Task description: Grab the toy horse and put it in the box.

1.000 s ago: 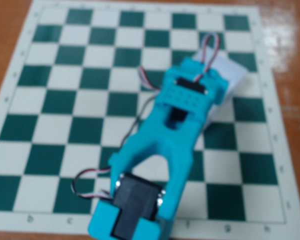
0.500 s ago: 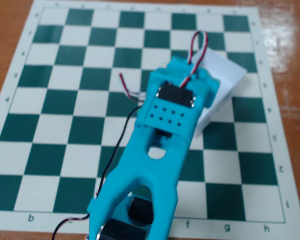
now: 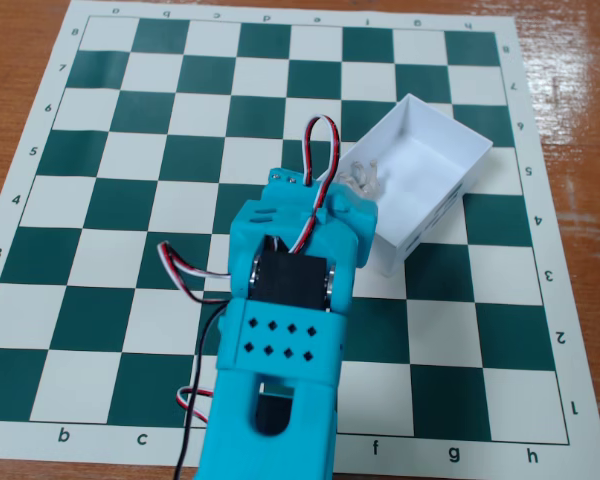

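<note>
Grey-white toy horse [image 3: 364,177] lies inside the box [image 3: 420,180] near the rim, no longer pinched in the tool [image 3: 360,190]; the tool is shut on nothing.

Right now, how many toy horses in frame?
1. The toy horse is inside the box, by the near-left edge. The arm could hide others behind it.

One toy horse [image 3: 364,176] and one box [image 3: 425,160] are here. One chessboard mat [image 3: 130,200] lies on the counter [image 3: 20,60], with one arm [image 3: 280,340].
</note>
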